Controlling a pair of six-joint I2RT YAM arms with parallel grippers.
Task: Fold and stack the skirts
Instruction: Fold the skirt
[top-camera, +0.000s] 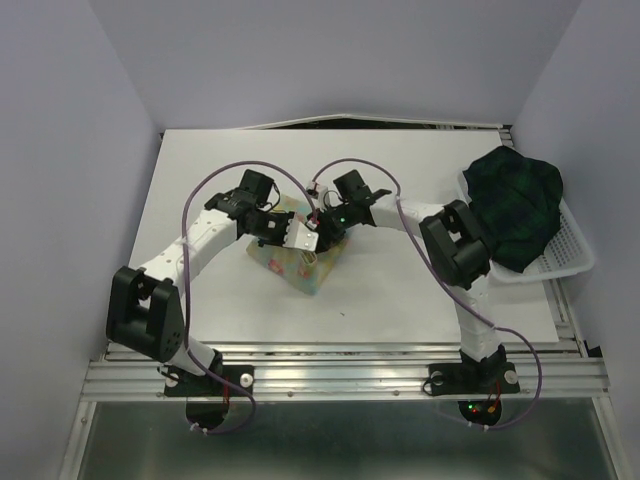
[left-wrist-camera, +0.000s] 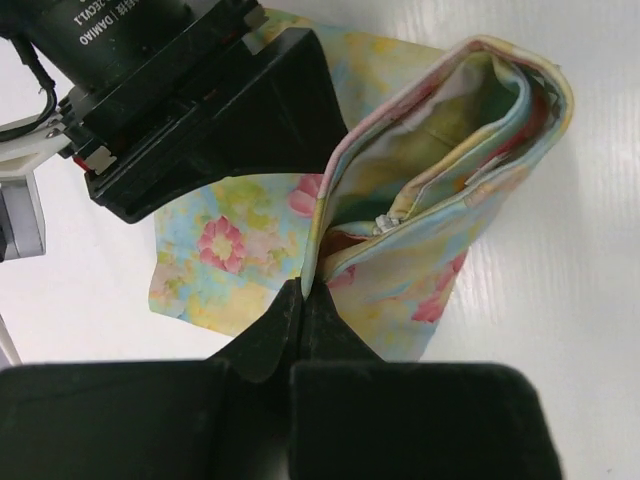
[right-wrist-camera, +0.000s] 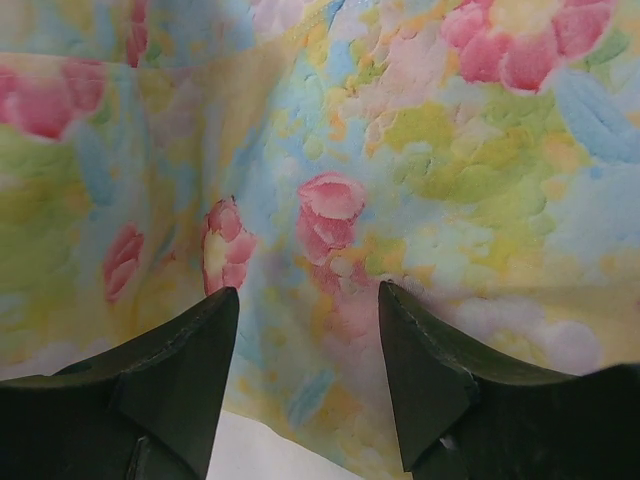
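**A:** Fingertips first: the left gripper (left-wrist-camera: 300, 297) is clamped on a folded edge of the floral skirt (left-wrist-camera: 430, 190), holding that edge up while the rest lies mid-table (left-wrist-camera: 580, 330).

**B:** Why lifted?

**A:** Probably so the layers open enough to be turned over into a fold. The right gripper (right-wrist-camera: 305, 300) has its jaws parted, right up against the print and grasping nothing. It is likely lining up a second hold.

**B:** And the plaid skirt (top-camera: 515, 205)?

**A:** Heaped in the white basket (top-camera: 572, 262) on the right, close beside the right arm's elbow. It looks unfolded, so it should come next.
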